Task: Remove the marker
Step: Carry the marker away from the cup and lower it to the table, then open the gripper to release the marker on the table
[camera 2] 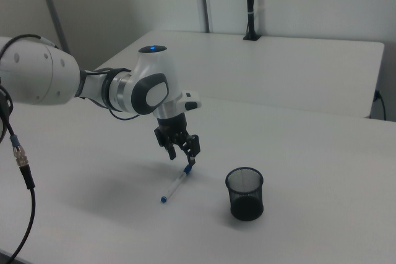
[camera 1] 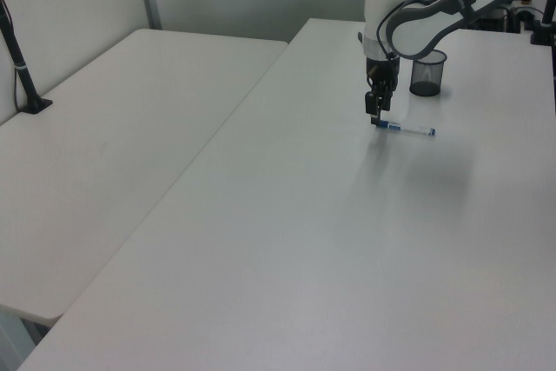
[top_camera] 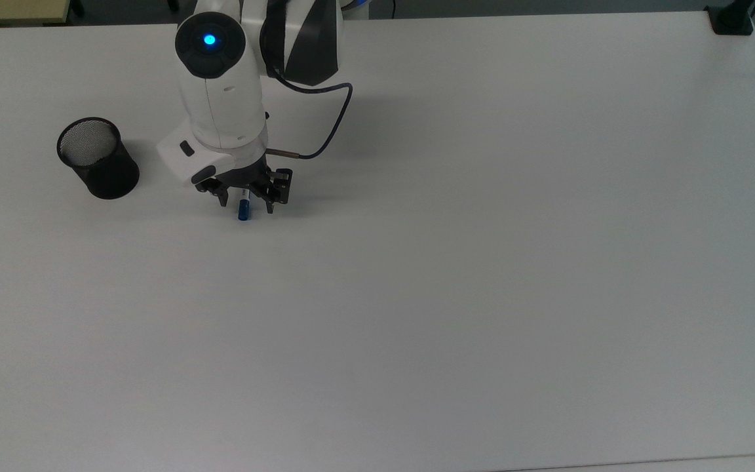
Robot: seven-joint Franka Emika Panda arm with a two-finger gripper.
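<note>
The marker [top_camera: 244,211] lies flat on the white table, a slim white pen with a blue cap. In the left view the marker [camera 1: 408,129] stretches rightward from under the gripper; in the right view the marker [camera 2: 175,185] points down-left, blue tip at its far end. My gripper [top_camera: 246,203] hangs just over the cap end, open, one finger on each side of the cap and not gripping it. The gripper [camera 1: 375,117] points straight down, and in the right view the gripper [camera 2: 182,157] is just above the table.
A black mesh cup [top_camera: 97,157] stands upright to the top view's left of the gripper, with nothing inside; the cup [camera 2: 245,193] sits close to the marker in the right view. A black clamp [top_camera: 731,19] sits at the table's far right corner.
</note>
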